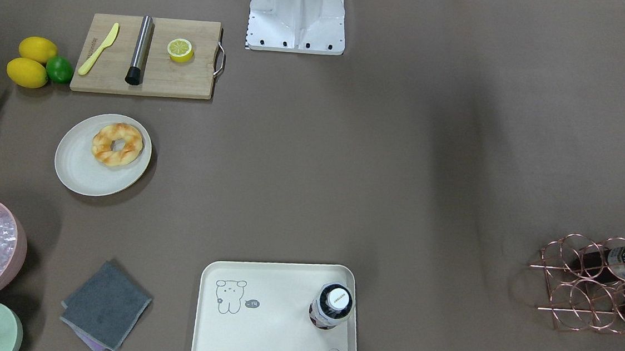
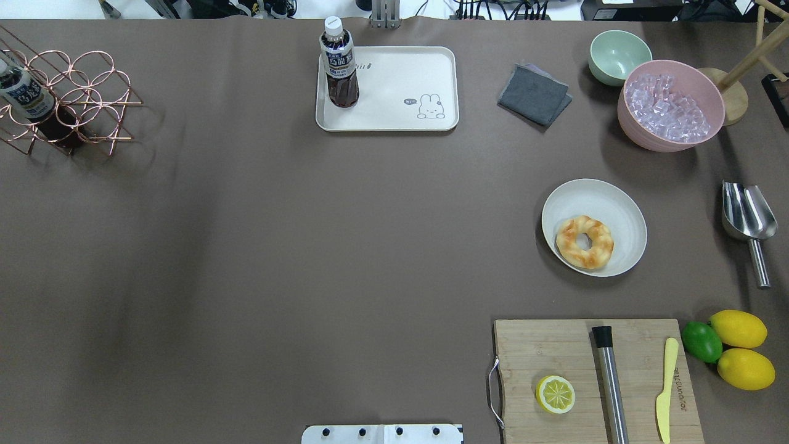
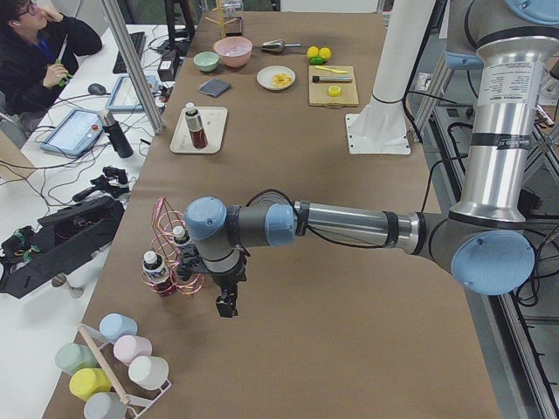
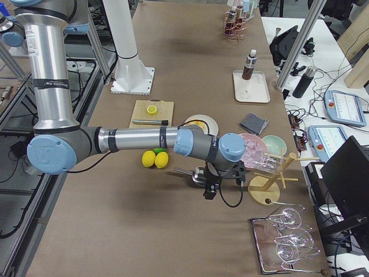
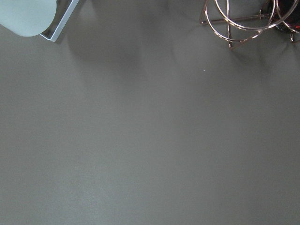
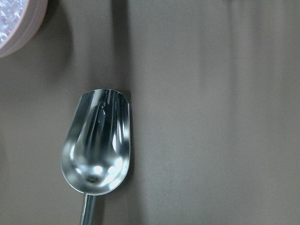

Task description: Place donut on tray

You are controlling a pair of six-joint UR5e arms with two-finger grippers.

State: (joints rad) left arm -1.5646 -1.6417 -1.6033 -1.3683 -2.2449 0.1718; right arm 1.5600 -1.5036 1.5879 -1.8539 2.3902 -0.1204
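The donut [image 1: 117, 144] [image 2: 584, 242], a golden twisted ring, lies on a round off-white plate [image 1: 76, 171] [image 2: 622, 209]. The cream tray [image 1: 266, 339] [image 2: 394, 86] with the cartoon animal lies at the far middle of the table, with a dark drink bottle [image 2: 339, 65] upright on one corner. My left gripper [image 3: 226, 305] hangs over the table beside the copper rack, far from the donut. My right gripper [image 4: 209, 192] hangs over the steel scoop [image 6: 96, 140] at the other end. Both grippers show only in the side views, so I cannot tell whether they are open or shut.
A wooden cutting board [image 2: 555, 357] holds a halved lemon [image 2: 555, 394], a steel tube and a yellow knife. Two lemons and a lime lie beside it. A pink bowl of ice [image 2: 670, 105], a green bowl, a grey cloth [image 2: 534, 94] and a copper bottle rack [image 2: 74, 102] stand around.
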